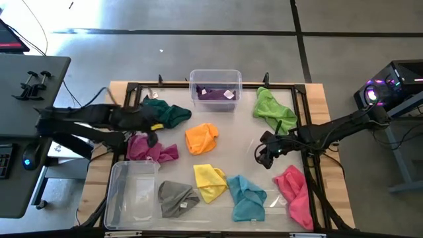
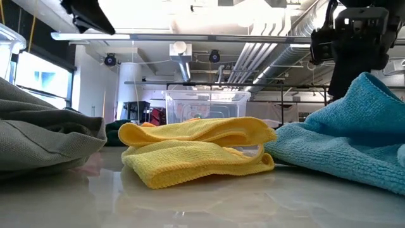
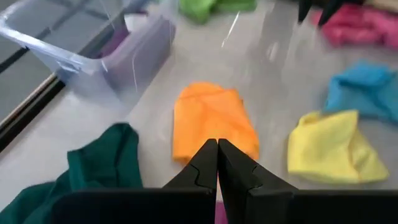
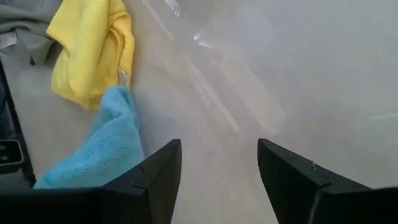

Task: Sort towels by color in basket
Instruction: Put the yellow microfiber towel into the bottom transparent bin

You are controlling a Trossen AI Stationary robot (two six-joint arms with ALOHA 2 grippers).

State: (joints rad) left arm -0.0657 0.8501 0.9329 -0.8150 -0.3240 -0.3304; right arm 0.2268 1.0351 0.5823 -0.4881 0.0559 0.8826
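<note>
Hovering empty, fingers spread, right hand [image 1: 264, 157] beside cyan towel [image 1: 247, 197]; left hand [image 3: 217, 163] clenched.

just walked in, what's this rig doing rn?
Two arms are sorting coloured towels into clear bins. The purple towel already sits in the far bin; the near-left bin looks empty. The other eight towels still lie loose on the table. The left pincer, shut and holding nothing, hovers between the dark green towel and magenta towel, facing the orange towel. The right pincer, open, hangs over bare table.
</note>
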